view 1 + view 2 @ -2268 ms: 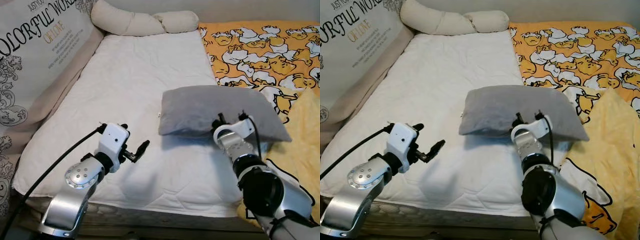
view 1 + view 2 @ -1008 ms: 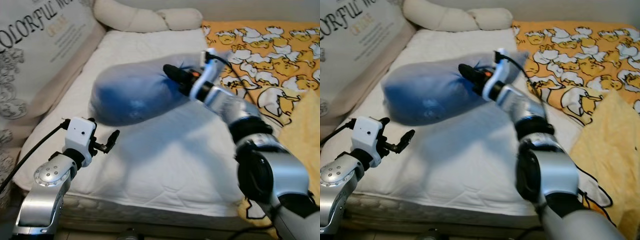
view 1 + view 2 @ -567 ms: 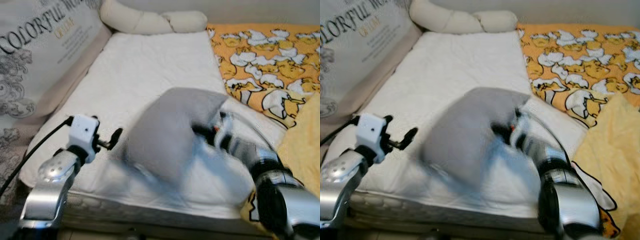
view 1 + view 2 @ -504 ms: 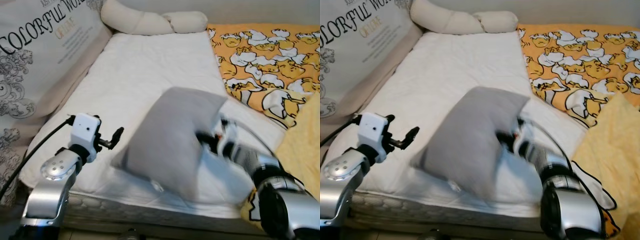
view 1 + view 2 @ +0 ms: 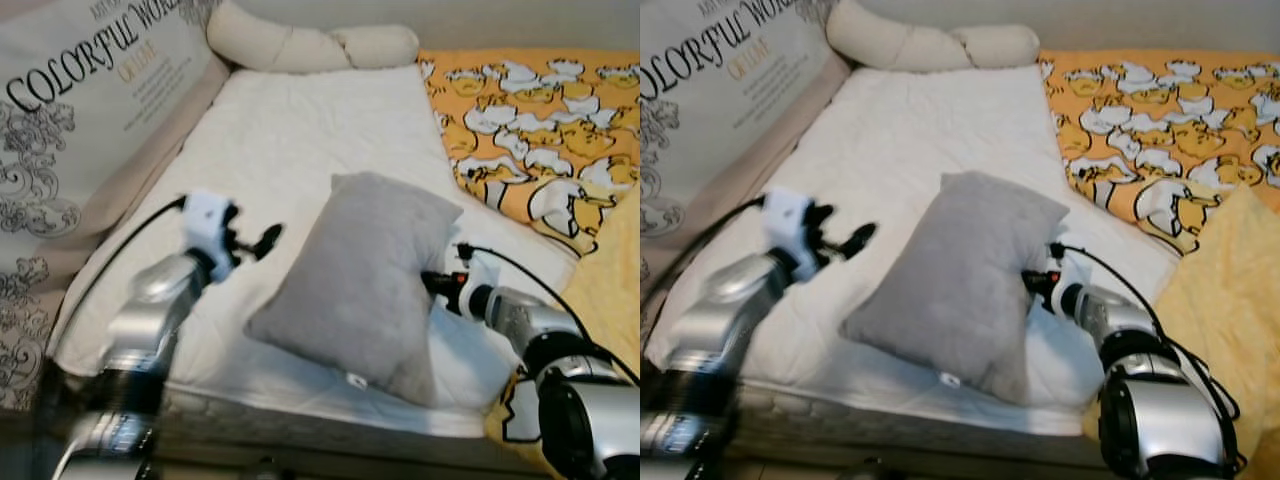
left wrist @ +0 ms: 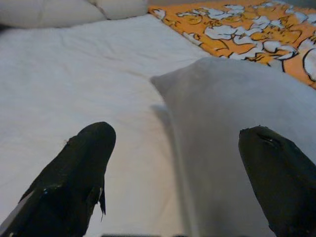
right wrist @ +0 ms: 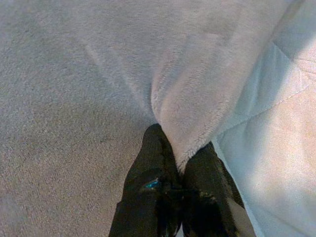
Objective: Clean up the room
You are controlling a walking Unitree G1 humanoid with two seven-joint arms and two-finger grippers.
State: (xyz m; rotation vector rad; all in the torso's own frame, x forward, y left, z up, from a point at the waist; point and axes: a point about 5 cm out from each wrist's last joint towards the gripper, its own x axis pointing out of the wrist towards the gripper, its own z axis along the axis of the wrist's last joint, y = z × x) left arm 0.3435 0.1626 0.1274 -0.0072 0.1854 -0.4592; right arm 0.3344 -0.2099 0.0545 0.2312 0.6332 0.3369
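Observation:
A grey pillow [image 5: 355, 280] lies tilted on the white mattress [image 5: 300, 130], one corner near the front edge. My right gripper [image 5: 428, 283] is shut on the pillow's right edge. In the right wrist view its fingers [image 7: 153, 163] pinch a fold of the grey fabric [image 7: 98, 74]. My left gripper [image 5: 265, 238] hovers over the mattress just left of the pillow, not touching it. The left wrist view has its fingers [image 6: 84, 158] spread wide open and empty, with the pillow [image 6: 237, 98] ahead.
A large printed cushion [image 5: 90, 110] leans along the left side. A cream bolster [image 5: 310, 45] lies at the bed's head. An orange duck-print blanket [image 5: 540, 110] covers the right side, with a yellow blanket [image 5: 615, 280] at the front right.
The right gripper swung the pillow through the air and brought it down near the mattress's front edge, turned on end. The left arm rose and reached towards the pillow.

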